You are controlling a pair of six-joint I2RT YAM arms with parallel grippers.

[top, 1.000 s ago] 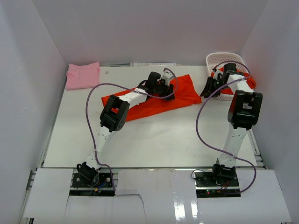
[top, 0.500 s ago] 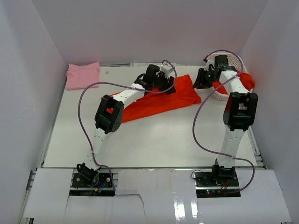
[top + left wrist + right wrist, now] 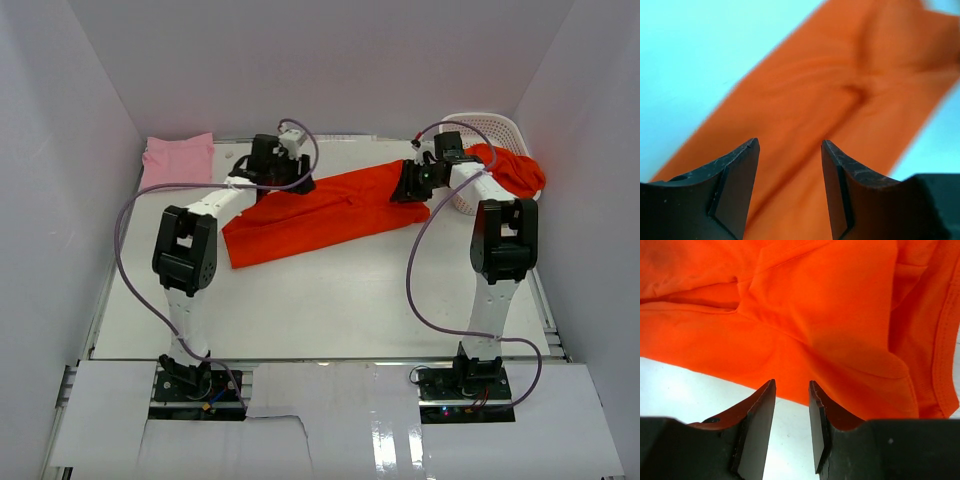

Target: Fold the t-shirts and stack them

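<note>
— So, where is the bright orange-red cloth t-shirt [image 3: 320,210] seen?
— Spread on the white worktop [image 3: 330,300], stretched from eight to two o'clock. The left gripper [image 3: 790,142] and right gripper [image 3: 791,382] are held released over it, nothing grasped.

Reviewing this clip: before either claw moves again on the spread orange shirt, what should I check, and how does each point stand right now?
1. Left claw empty, jaws apart over the orange shirt: ok.
2. Right claw empty, jaws apart over the shirt's edge: ok.
3. Either claw touching the cloth: cannot tell.
4. Orange shirt lying smooth: not ok, creases and overlapping layers show in the right wrist view.
5. Pink shirt folded in the far left corner, apart from the orange one: ok.
6. Basket emptied: not ok, orange cloth hangs over its side.
</note>
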